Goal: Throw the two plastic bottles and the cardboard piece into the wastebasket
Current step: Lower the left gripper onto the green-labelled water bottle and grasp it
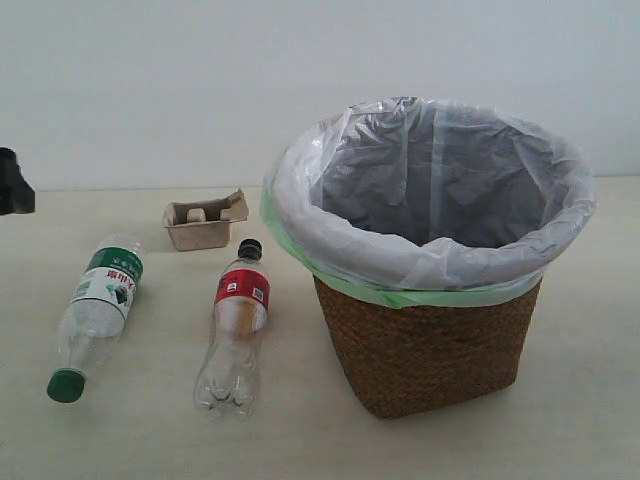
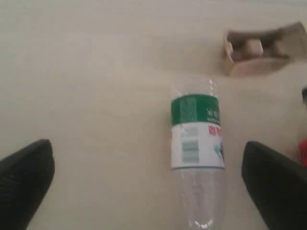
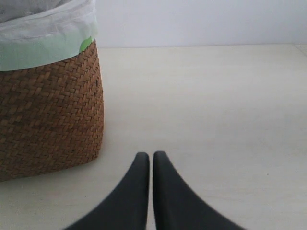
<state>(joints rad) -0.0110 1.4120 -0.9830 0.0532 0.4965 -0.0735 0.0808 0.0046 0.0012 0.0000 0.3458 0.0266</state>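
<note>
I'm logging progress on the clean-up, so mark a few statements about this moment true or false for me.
1. The green-capped bottle and the red-label bottle both lie on the table, outside the wastebasket. True.
2. The left pincer is shut on a bottle. False: it is open and holds nothing.
3. The cardboard piece is inside the wastebasket. False: it sits on the table, beyond the bottles.
4. The right pincer is shut and empty. True.
</note>
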